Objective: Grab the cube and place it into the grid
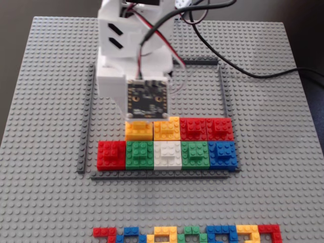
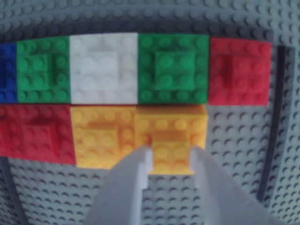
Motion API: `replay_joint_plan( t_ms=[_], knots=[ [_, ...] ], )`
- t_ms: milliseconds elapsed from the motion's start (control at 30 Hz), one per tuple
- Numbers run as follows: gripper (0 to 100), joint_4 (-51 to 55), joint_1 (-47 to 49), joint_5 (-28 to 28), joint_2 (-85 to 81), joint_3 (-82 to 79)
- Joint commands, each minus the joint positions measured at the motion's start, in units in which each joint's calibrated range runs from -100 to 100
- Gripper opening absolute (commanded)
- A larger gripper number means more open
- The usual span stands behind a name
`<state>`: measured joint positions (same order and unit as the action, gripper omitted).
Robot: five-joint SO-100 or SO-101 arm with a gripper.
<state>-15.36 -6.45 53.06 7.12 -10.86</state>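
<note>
The cube (image 2: 171, 129) is a yellow-orange block with a raised yellow brick on top. It sits inside the grid (image 1: 157, 175), at the left end of the back row in the fixed view (image 1: 137, 130), beside a second yellow block (image 1: 167, 129). My gripper (image 2: 171, 157) straddles the raised brick, both fingers pressed against its sides. In the fixed view the white arm and its camera board hide the gripper (image 1: 139, 123) almost entirely. The grid's dark grey strips show on the left, front and right; the arm hides part of the far strip.
Inside the grid the front row runs red (image 1: 111, 154), green, white, green, blue, and two red blocks (image 1: 206, 129) sit right of the yellow ones. Small mixed-colour flat bricks (image 1: 187, 235) line the near edge. Black cables (image 1: 238, 68) cross the back right.
</note>
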Motion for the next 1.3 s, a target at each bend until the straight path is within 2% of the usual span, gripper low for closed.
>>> replay_joint_plan(
  t_ms=[0,367,600,800,1267],
  knots=[
    [4,-0.1,0.3,-0.4,-1.1,5.4],
    [4,-0.5,0.4,-0.4,0.1,5.0],
    [12,-0.9,-0.2,0.0,0.1,4.3],
    [15,-2.0,-0.5,0.0,-0.1,2.7],
    [14,-2.2,-1.0,0.1,-0.4,2.5]
  ],
)
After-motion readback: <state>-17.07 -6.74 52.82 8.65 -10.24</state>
